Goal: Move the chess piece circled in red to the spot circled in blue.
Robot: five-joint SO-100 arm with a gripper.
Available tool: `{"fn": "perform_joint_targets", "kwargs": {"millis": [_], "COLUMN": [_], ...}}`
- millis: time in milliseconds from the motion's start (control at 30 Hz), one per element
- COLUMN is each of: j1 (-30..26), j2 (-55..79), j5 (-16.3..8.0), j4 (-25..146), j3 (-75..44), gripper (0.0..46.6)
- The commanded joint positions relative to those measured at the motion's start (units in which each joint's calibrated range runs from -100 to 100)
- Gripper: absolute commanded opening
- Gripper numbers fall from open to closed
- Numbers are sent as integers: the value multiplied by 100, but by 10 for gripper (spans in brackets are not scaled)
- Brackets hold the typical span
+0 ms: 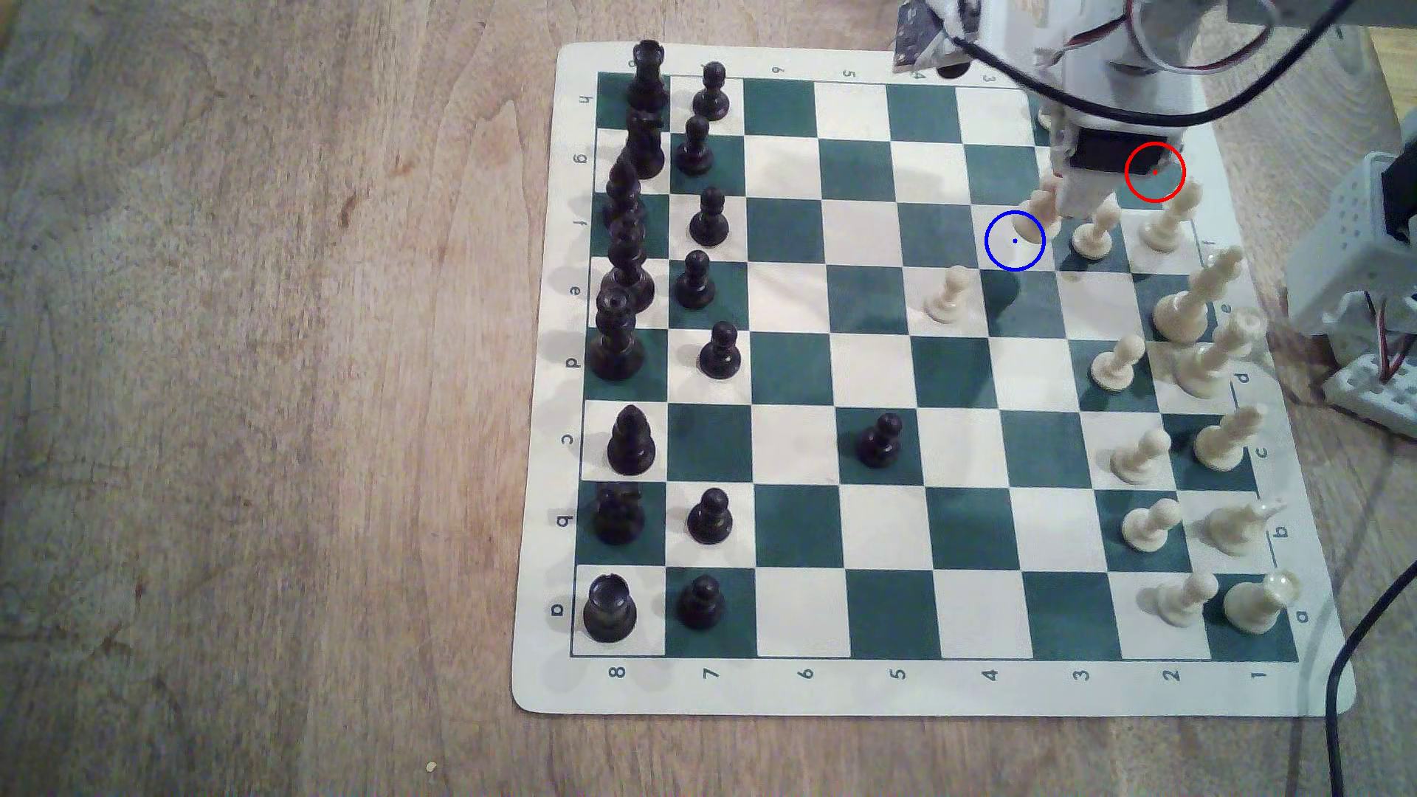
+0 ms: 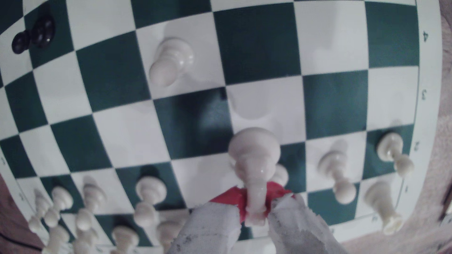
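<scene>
Jaws closed on knight, pinching its upper part; round base points away from wrist, off board. Gripper with taped fingers hangs over board's white-side rows. Exterior view: knight tilted, base overlapping blue-circled spot. Red-circled square vacant. Cream pawn just beside gripper.

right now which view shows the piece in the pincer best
The wrist view: the held cream piece sits centred between the pincer fingers, base outward. In the exterior view, the arm hides most of it beside the blue circle.
</scene>
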Motion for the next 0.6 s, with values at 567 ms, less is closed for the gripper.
{"fn": "perform_joint_targets", "kwargs": {"millis": [567], "j1": [220], "j2": [616], "j5": [88], "j4": [-450], "j3": [-277], "gripper": [4]}}
